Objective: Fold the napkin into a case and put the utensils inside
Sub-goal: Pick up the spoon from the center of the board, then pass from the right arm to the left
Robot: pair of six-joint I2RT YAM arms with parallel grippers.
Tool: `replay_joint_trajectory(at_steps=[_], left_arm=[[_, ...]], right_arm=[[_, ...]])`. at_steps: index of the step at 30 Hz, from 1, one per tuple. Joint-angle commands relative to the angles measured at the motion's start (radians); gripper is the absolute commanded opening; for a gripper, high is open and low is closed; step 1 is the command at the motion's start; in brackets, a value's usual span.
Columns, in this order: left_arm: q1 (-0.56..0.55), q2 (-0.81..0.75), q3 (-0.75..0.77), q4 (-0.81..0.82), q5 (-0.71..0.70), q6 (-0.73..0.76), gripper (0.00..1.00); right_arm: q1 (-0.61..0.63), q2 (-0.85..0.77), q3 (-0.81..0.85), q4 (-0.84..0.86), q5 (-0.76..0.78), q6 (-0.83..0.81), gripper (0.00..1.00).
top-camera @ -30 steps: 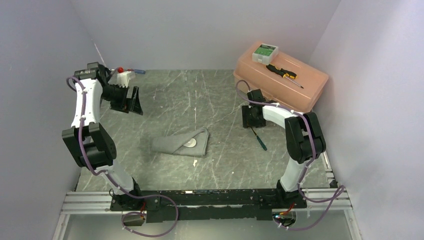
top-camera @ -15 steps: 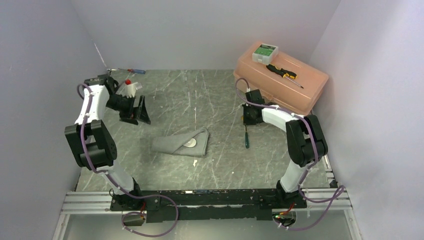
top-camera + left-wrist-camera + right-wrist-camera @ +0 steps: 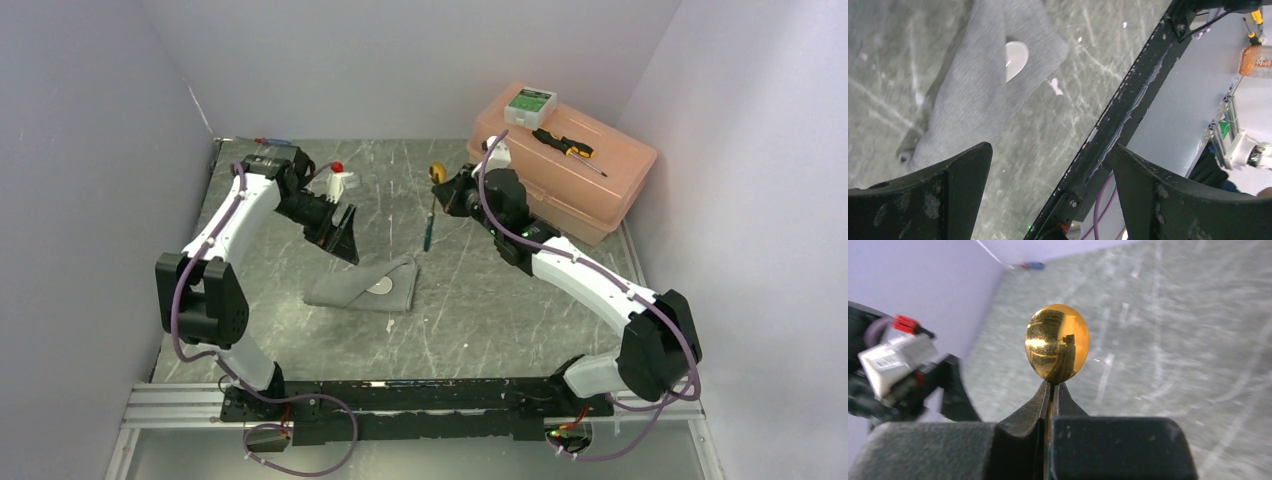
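Note:
The grey napkin (image 3: 362,284) lies folded mid-table, and the white spoon's bowl (image 3: 380,286) peeks from its fold. In the left wrist view the napkin (image 3: 980,80) and white spoon (image 3: 1015,56) sit far below my open left gripper (image 3: 1050,149). From above, the left gripper (image 3: 338,235) hovers just left of and behind the napkin. My right gripper (image 3: 450,192) is shut on the gold spoon (image 3: 437,174), held in the air behind the napkin with its dark handle (image 3: 428,228) hanging down. In the right wrist view the gold bowl (image 3: 1057,342) sticks up from the pinched fingertips (image 3: 1040,400).
A pink box (image 3: 590,185) stands at the back right, carrying a black-and-yellow screwdriver (image 3: 565,146) and a small white-and-green box (image 3: 530,102). A red-and-blue screwdriver (image 3: 272,142) lies at the back left corner. A white scrap (image 3: 390,325) lies in front of the napkin.
The right gripper closed on the gold spoon at the right, lifted it and swung it left to the middle back. The left arm moved right, towards the napkin, still open.

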Motion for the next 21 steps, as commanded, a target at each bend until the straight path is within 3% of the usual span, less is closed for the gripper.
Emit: replay_joint_trajectory(at_steps=[1, 8, 17, 21], left_arm=[[-0.058, -0.096, 0.036, 0.066, 0.1, -0.007, 0.94], [-0.076, -0.073, 0.136, 0.012, 0.191, -0.028, 0.94], [-0.079, -0.168, 0.046, 0.151, 0.188, -0.086, 0.94], [-0.078, -0.191, 0.026, 0.175, 0.18, -0.091, 0.8]], right_arm=[[0.079, 0.007, 0.032, 0.22, 0.075, 0.197, 0.0], [0.216, 0.055, 0.131, 0.263, 0.186, 0.201, 0.0], [0.313, 0.122, 0.203, 0.316, 0.241, 0.233, 0.0], [0.344, 0.149, 0.224, 0.325, 0.255, 0.237, 0.0]])
